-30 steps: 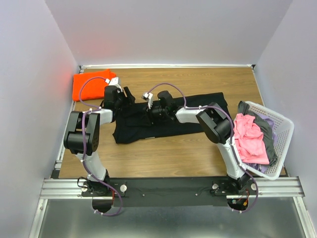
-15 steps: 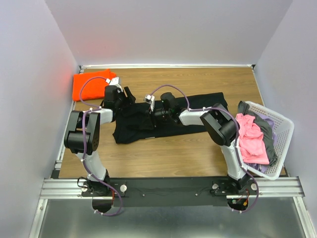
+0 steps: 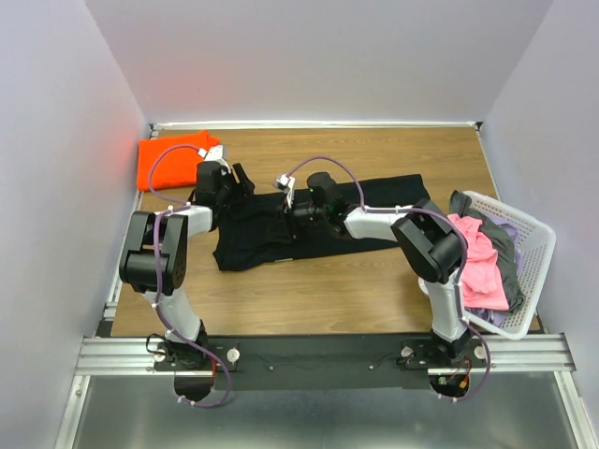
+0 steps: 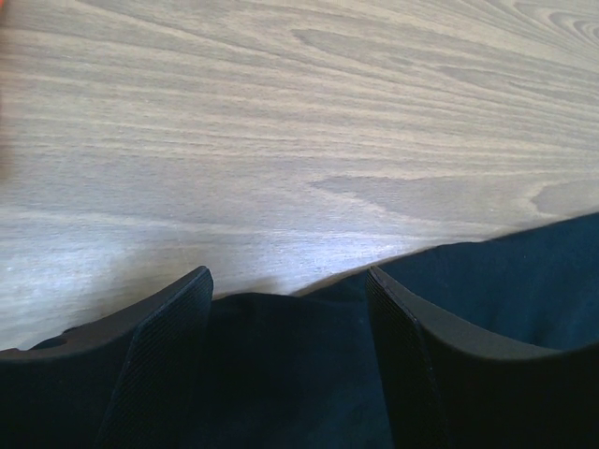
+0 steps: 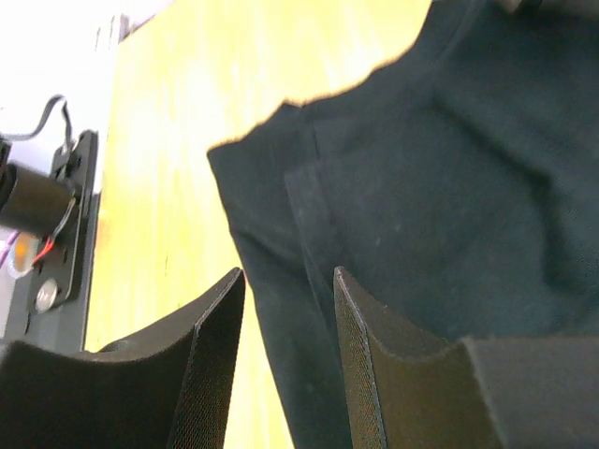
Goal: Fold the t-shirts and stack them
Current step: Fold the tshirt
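A large black t-shirt [image 3: 323, 241] lies spread across the middle of the wooden table [image 3: 374, 154]. An orange t-shirt [image 3: 171, 159] lies folded at the back left corner. My left gripper [image 3: 245, 179] is low over the black shirt's back left edge; in the left wrist view the gripper [image 4: 288, 281] is open, with black cloth [image 4: 281, 374] lying between the fingers and bare wood beyond. My right gripper [image 3: 288, 208] is just to its right over the shirt; in the right wrist view the gripper [image 5: 287, 276] stands open above a fold of the black cloth [image 5: 449, 187].
A white lattice basket [image 3: 530, 232] stands at the table's right edge with a pink shirt [image 3: 473, 267] and grey cloth [image 3: 506, 251] heaped in it. Grey walls close in the back and both sides. The arm bases sit on a rail [image 3: 318, 354] at the near edge.
The right arm has swung its elbow to the right and the right gripper has shifted slightly back and right over the black shirt. The left arm has not moved.
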`<action>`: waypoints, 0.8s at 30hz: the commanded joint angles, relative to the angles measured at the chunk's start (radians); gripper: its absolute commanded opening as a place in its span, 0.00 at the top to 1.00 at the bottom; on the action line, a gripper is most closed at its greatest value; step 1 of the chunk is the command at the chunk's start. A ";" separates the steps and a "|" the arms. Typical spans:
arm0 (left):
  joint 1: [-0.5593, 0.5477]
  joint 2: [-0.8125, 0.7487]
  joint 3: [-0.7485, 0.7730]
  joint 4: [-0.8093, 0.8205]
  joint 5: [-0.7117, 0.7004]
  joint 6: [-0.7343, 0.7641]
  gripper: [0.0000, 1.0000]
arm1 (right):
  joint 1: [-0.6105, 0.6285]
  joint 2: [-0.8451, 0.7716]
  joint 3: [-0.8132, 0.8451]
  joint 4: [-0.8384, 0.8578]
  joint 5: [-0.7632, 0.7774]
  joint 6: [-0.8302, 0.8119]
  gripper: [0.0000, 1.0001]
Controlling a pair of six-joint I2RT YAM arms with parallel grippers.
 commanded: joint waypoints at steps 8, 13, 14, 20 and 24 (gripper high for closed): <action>-0.002 -0.145 -0.109 -0.017 -0.134 -0.036 0.24 | 0.122 0.034 0.140 -0.130 0.241 -0.146 0.49; -0.002 -0.151 -0.137 0.000 -0.111 -0.044 0.23 | 0.173 0.077 0.169 -0.156 0.332 -0.193 0.49; -0.002 -0.148 -0.138 0.000 -0.108 -0.044 0.23 | 0.178 0.083 0.172 -0.158 0.343 -0.201 0.49; 0.011 -0.143 -0.146 0.032 -0.034 -0.053 0.22 | 0.219 0.153 0.217 -0.181 0.462 -0.247 0.48; 0.015 -0.146 -0.152 0.034 -0.032 -0.052 0.21 | 0.231 0.183 0.232 -0.182 0.539 -0.258 0.48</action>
